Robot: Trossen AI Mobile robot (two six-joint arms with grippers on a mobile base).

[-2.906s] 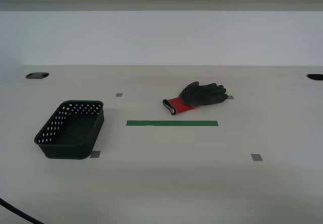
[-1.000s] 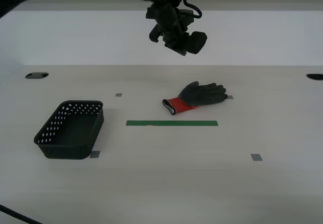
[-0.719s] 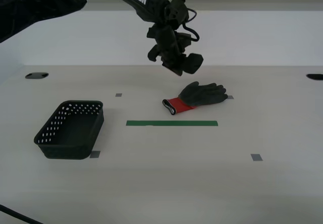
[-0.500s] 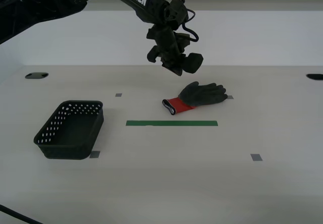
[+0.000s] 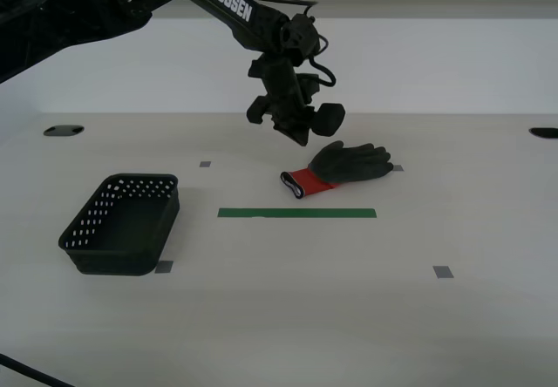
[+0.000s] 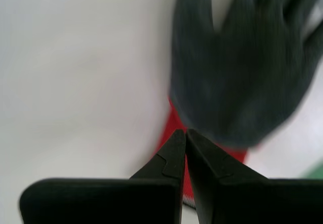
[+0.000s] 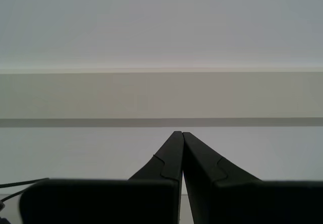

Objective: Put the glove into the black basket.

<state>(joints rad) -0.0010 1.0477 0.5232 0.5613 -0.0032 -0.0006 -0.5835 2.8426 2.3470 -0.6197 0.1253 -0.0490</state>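
Note:
The glove (image 5: 350, 164), dark grey with a red cuff, lies flat on the pale table, cuff toward the exterior view's left. The black basket (image 5: 116, 262) with round holes stands empty at the exterior view's left, well apart from the glove. My second gripper (image 5: 302, 133) hangs on an arm reaching in from the upper left, a little above and just left of the glove. In the second wrist view its jaws (image 6: 185, 132) are shut and empty, and the glove (image 6: 242, 82) fills the view just beyond its tips. My first gripper (image 7: 181, 133) is shut and empty, facing a wall.
A green tape strip (image 5: 296, 213) lies on the table in front of the glove. Small grey tape squares (image 5: 444, 272) mark the tabletop. Two dark holes (image 5: 64, 130) sit at the table's back corners. A white wall closes the back.
The arm with my second gripper has come into view from the upper left and lowered toward the glove. Glove and basket have not moved.

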